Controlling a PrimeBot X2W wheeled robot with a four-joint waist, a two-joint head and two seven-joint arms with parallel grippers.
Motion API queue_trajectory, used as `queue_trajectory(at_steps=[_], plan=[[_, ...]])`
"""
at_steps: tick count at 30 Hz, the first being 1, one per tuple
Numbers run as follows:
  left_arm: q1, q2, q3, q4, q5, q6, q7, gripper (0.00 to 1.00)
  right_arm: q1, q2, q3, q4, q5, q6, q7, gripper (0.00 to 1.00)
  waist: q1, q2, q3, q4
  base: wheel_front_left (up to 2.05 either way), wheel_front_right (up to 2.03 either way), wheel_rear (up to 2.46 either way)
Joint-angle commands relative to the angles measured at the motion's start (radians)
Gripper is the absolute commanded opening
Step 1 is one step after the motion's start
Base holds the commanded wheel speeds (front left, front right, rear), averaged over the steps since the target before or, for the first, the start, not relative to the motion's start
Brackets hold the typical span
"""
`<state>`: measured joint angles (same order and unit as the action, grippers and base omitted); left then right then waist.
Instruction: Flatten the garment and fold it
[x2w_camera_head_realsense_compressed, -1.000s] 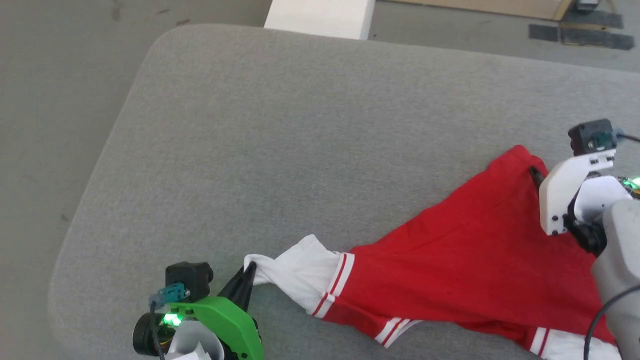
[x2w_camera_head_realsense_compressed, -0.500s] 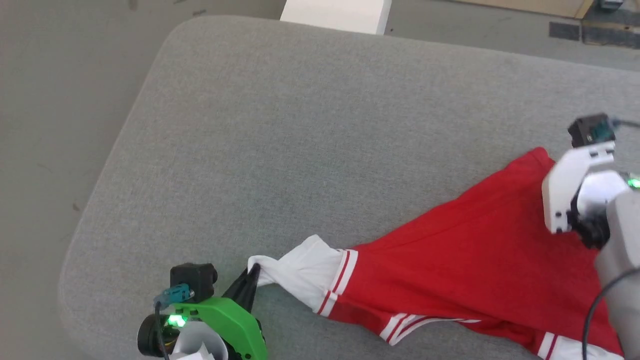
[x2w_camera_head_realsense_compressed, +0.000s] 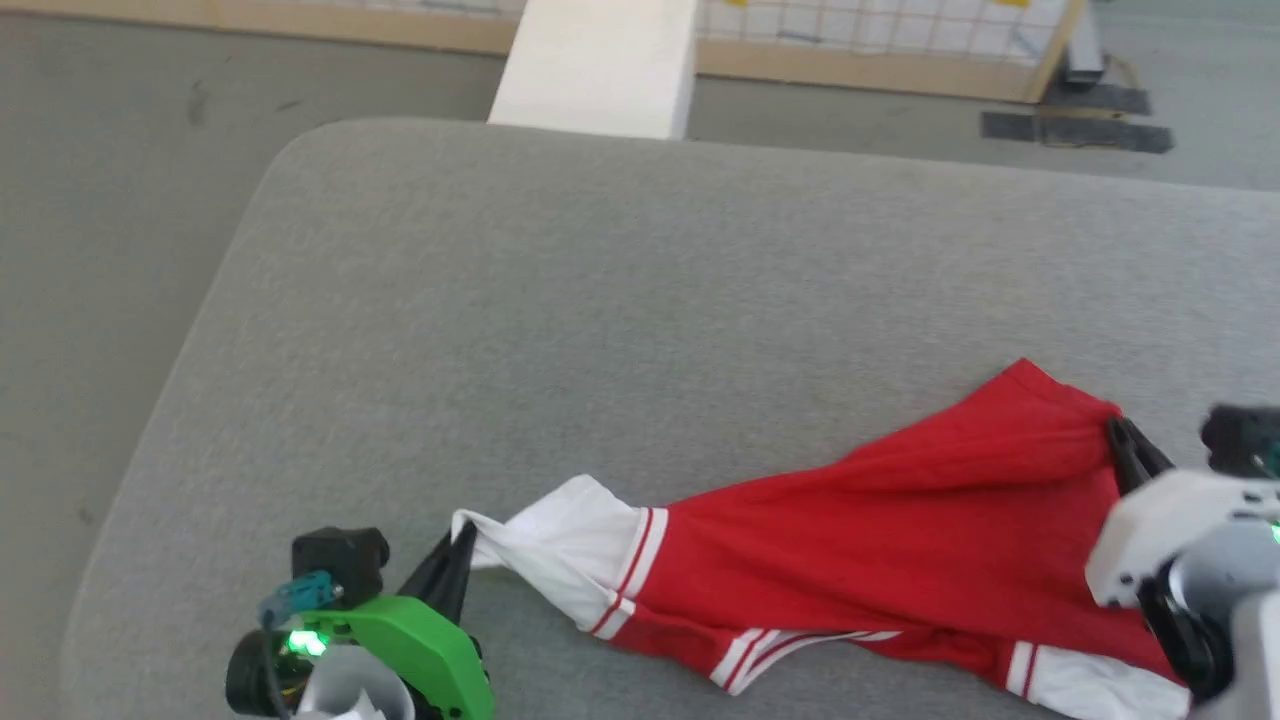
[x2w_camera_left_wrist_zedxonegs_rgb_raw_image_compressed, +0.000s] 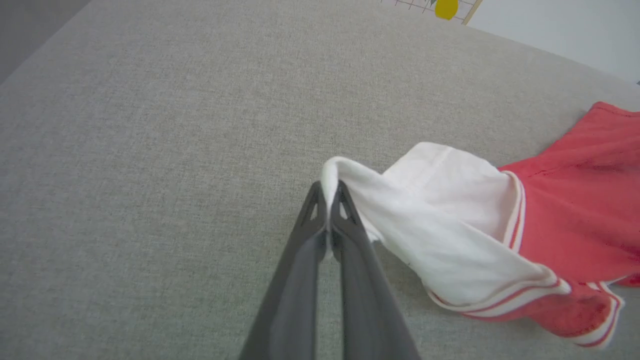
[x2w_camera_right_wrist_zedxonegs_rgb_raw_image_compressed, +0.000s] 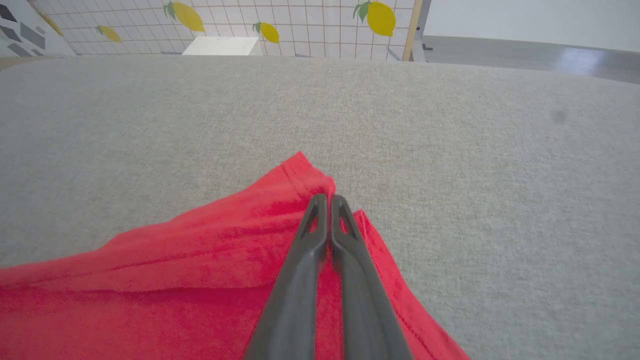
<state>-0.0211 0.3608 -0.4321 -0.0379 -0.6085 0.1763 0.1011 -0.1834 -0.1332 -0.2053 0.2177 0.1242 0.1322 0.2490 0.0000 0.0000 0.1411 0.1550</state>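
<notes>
The garment (x2w_camera_head_realsense_compressed: 880, 540), a red jersey with white sleeves and striped trim, lies stretched across the near part of the grey padded table (x2w_camera_head_realsense_compressed: 650, 300). My left gripper (x2w_camera_head_realsense_compressed: 462, 533) is shut on the tip of a white sleeve (x2w_camera_left_wrist_zedxonegs_rgb_raw_image_compressed: 430, 215) at the lower left. In the left wrist view that gripper (x2w_camera_left_wrist_zedxonegs_rgb_raw_image_compressed: 328, 189) pinches a fold of white cloth. My right gripper (x2w_camera_head_realsense_compressed: 1115, 428) is shut on the red hem corner at the right. The right wrist view shows its closed fingertips, that is the right gripper (x2w_camera_right_wrist_zedxonegs_rgb_raw_image_compressed: 325, 198), pressed into the red cloth (x2w_camera_right_wrist_zedxonegs_rgb_raw_image_compressed: 200, 270) beside the corner. No lettering shows.
A white block (x2w_camera_head_realsense_compressed: 598, 70) stands past the table's far edge. Behind it runs a wooden-framed panel with a grid and lemon pattern (x2w_camera_right_wrist_zedxonegs_rgb_raw_image_compressed: 280, 25). Grey floor (x2w_camera_head_realsense_compressed: 100, 250) lies left of the table. The table's far and middle parts are bare cloth.
My right gripper has shut on the red hem corner. The left gripper still holds the sleeve tip. The head camera has shifted, showing more beyond the table.
</notes>
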Motion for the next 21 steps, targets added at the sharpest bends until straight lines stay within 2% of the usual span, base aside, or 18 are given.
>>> queue_trajectory(at_steps=[1,3,7,11,16,21], plan=[[0.002,0.014,0.009,-0.009,-0.007,0.0,-0.007,0.0,0.03,0.008,-0.011,-0.043,0.007,-0.002,0.01,0.0,0.0,0.0,-0.034,-0.042,0.0,0.0,0.0],[-0.006,0.021,0.018,-0.025,-0.014,-0.011,-0.016,0.0,0.073,0.023,-0.032,-0.118,0.014,-0.002,0.029,0.0,0.0,0.0,-0.043,-0.056,0.0,0.0,0.0],[-0.047,0.02,0.046,-0.065,-0.063,-0.06,-0.036,0.0,0.115,0.033,-0.047,-0.231,0.031,-0.002,0.088,0.0,0.0,0.0,-0.054,-0.081,0.0,0.0,0.0],[-0.147,0.033,0.057,-0.082,-0.097,-0.124,-0.015,0.0,0.081,0.002,-0.031,-0.298,0.038,-0.002,0.152,0.0,0.0,0.0,-0.047,-0.097,0.0,0.0,0.0],[-0.348,0.031,0.09,-0.047,-0.142,-0.176,0.028,0.0,-0.071,-0.082,0.023,-0.31,0.036,-0.002,0.237,0.0,0.0,0.0,0.011,-0.115,0.0,0.0,0.0],[-0.586,0.019,0.134,0.05,-0.146,-0.188,0.039,0.0,-0.302,-0.164,0.104,-0.252,0.043,-0.002,0.3,0.0,0.0,0.0,0.111,-0.137,0.0,0.0,0.0]])
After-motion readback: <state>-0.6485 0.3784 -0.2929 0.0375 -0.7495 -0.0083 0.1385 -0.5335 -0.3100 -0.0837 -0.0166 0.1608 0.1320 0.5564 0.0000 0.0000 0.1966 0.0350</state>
